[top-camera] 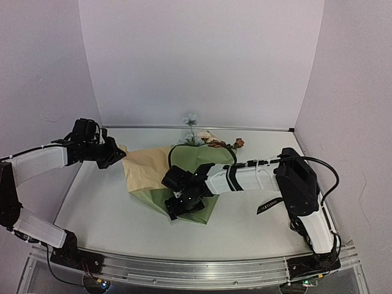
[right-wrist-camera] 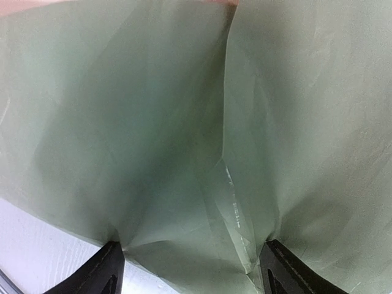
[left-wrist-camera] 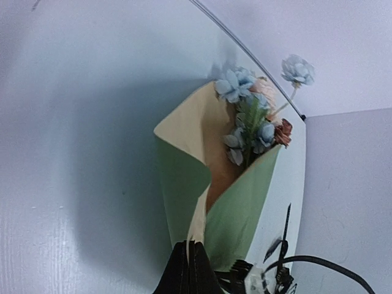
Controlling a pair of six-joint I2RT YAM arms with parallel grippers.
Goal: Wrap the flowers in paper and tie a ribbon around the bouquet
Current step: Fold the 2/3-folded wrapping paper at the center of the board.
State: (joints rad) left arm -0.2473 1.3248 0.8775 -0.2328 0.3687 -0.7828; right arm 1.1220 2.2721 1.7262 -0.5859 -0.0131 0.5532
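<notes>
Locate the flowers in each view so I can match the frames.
Top external: flowers at back centre of the table, sticking out of the far end of the paper.
Left wrist: upper right of centre, blooms at the paper's open mouth.
Right wrist: not in it; green paper fills the frame.
Shared landmark: the olive-green paper, seen in all three.

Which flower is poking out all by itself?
The pale blue flower on the long stem; the other blooms huddle together inside the paper.
</notes>
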